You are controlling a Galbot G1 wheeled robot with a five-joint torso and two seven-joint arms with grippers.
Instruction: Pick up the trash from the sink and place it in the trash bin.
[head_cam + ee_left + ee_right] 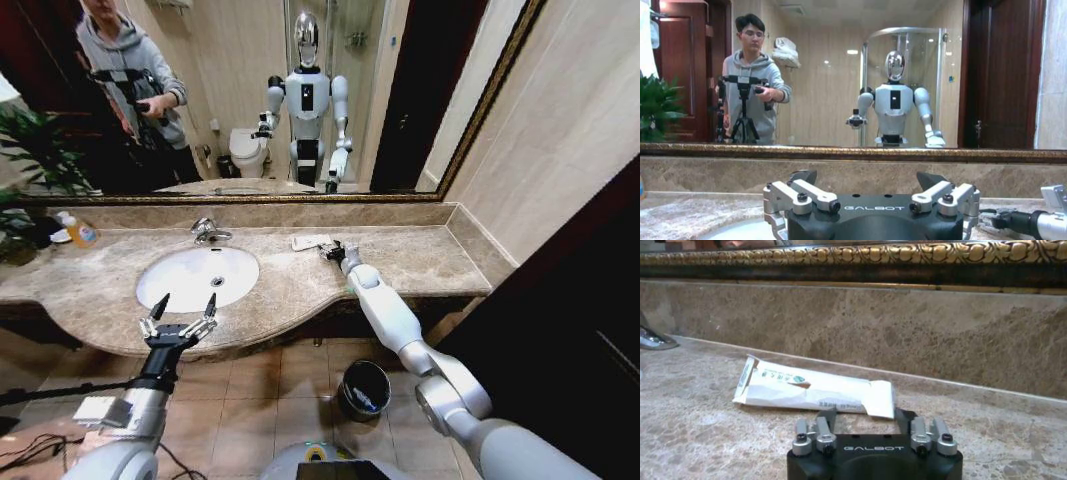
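upper centre of head view, on countertop: white packet (310,242) lies flat | right gripper (331,250) touching its near end, fingers spread, lined up to grasp | left gripper (180,313) released, idle lower left | trash bin (364,389) waits below on floor

backsplash (907,335) behind packet (813,387), countertop (420,262) apparently open

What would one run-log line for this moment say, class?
right gripper: open, on countertop at white packet | left gripper: open, idle before sink | trash bin: on floor below
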